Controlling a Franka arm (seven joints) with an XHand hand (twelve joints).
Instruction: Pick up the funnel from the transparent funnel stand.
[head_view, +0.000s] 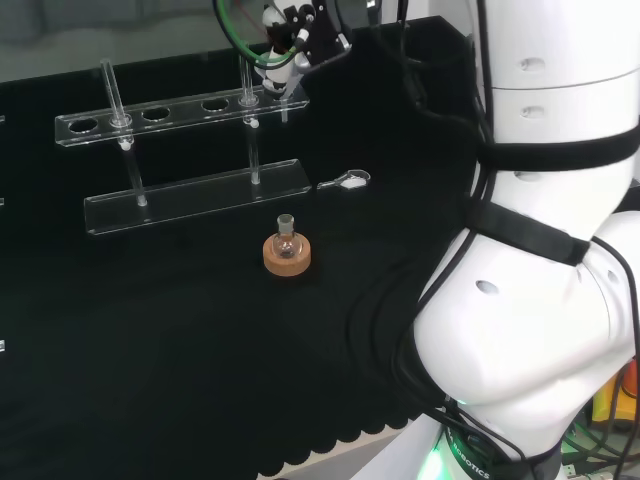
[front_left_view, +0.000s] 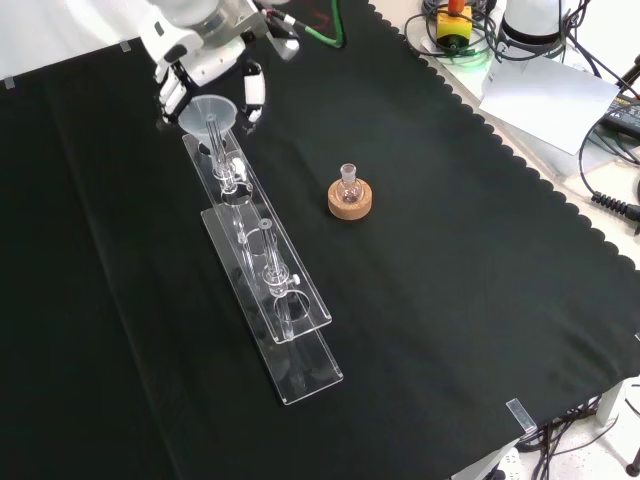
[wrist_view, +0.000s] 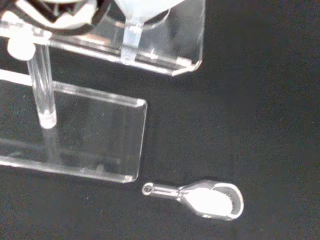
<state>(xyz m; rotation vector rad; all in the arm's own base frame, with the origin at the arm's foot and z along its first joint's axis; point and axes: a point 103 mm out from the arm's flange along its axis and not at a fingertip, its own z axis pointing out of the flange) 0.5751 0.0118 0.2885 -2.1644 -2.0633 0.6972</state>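
The clear funnel (front_left_view: 209, 108) is at the far end of the transparent funnel stand (front_left_view: 262, 262) in the front view, cone up and stem pointing down. My hand (front_left_view: 200, 55) is over it, with curled fingers (front_left_view: 255, 95) on both sides of the cone. In the head view the hand (head_view: 285, 62) hangs above the right end of the stand's top rack (head_view: 180, 110). The wrist view shows the funnel (wrist_view: 131, 20) close up, its stem tip at the level of the rack's end (wrist_view: 175, 55). Whether the stem is still in its hole I cannot tell.
A small round flask on a cork ring (head_view: 287, 252) stands in front of the stand, and sits mid-cloth in the front view (front_left_view: 350, 196). A small clear scoop (head_view: 346, 181) lies right of the stand's base (head_view: 200, 196), and the wrist view shows the scoop (wrist_view: 210, 198) too.
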